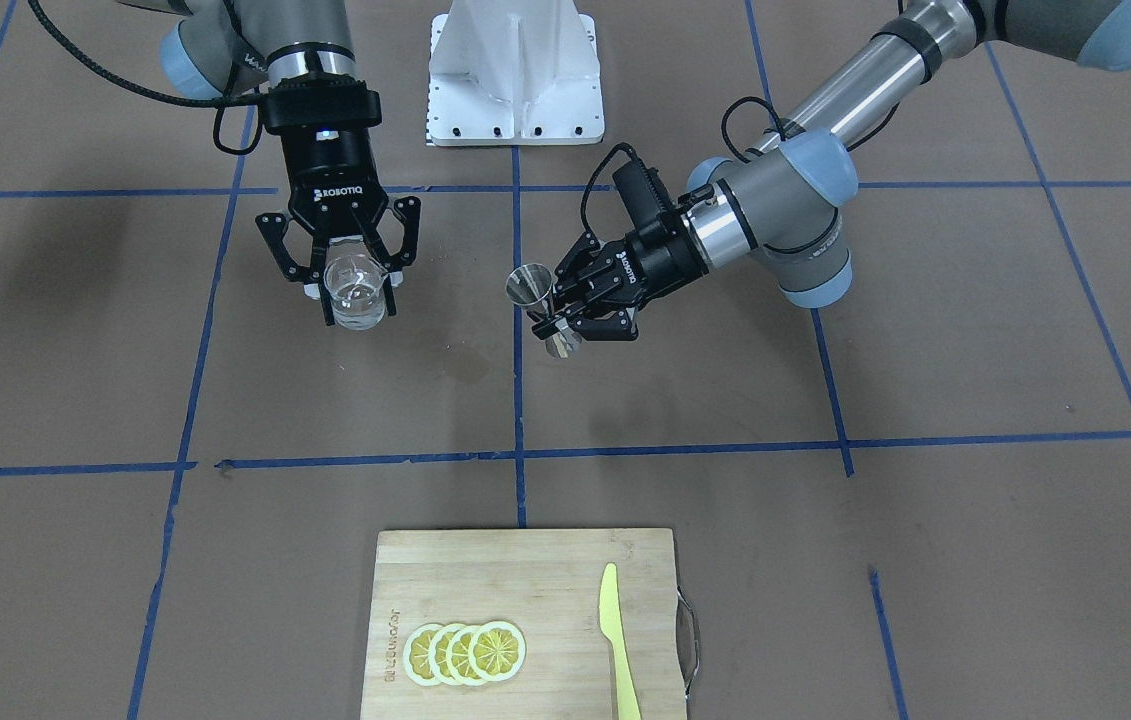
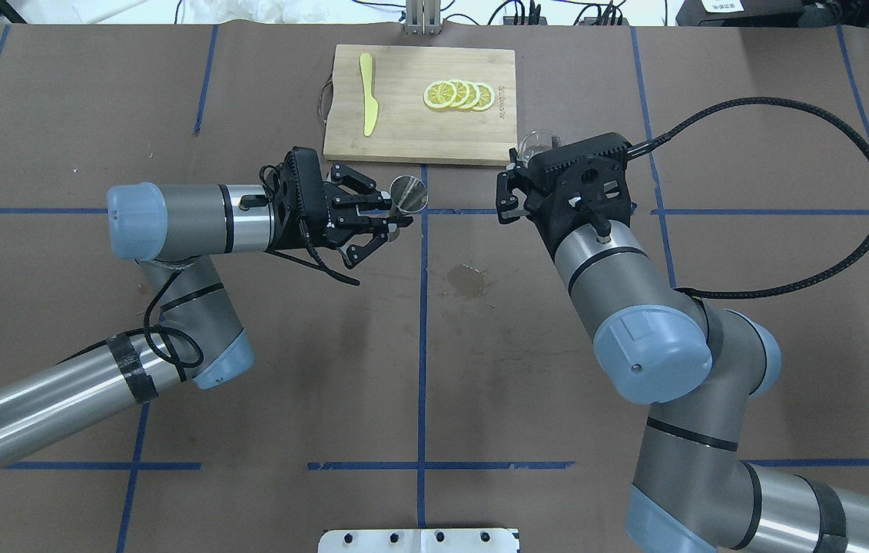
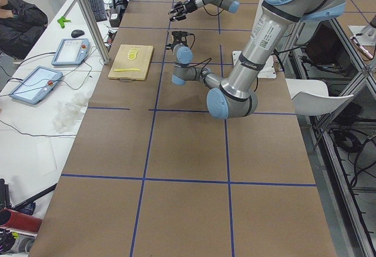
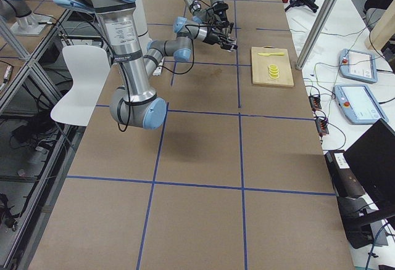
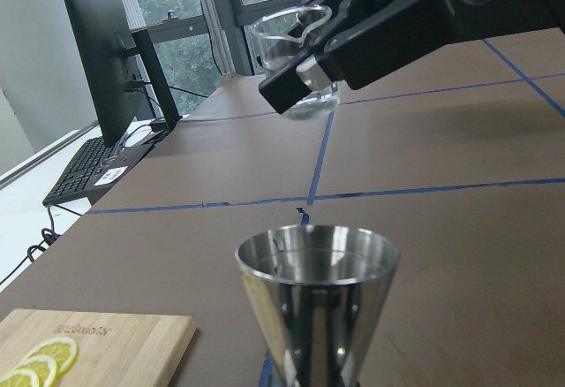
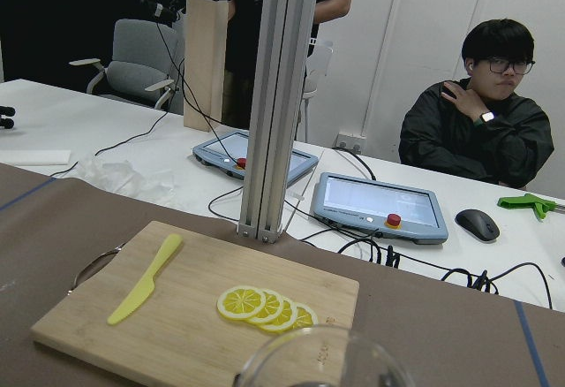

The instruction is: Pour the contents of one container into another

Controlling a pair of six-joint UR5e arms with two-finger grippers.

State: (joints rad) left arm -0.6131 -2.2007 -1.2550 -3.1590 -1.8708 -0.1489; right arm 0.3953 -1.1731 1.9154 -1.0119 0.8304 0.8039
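Note:
My right gripper (image 1: 355,287) is shut on the small clear glass cup (image 1: 357,300), holding it above the table with its mouth up. The cup's rim also shows in the overhead view, glass cup (image 2: 538,143), and at the bottom of the right wrist view, glass cup (image 6: 322,360). My left gripper (image 1: 557,318) is shut on the waist of the silver hourglass jigger (image 1: 531,285), which is lifted and slightly tilted. In the left wrist view the jigger (image 5: 318,307) stands open-mouthed in front, with the glass cup (image 5: 296,38) higher and farther off, apart from it.
A wooden cutting board (image 1: 485,580) with lemon slices (image 1: 465,652) and a yellow knife (image 1: 617,640) lies at the table's far side from the robot. A dark wet stain (image 2: 467,280) marks the brown paper between the arms. A seated person (image 6: 481,131) is beyond the table.

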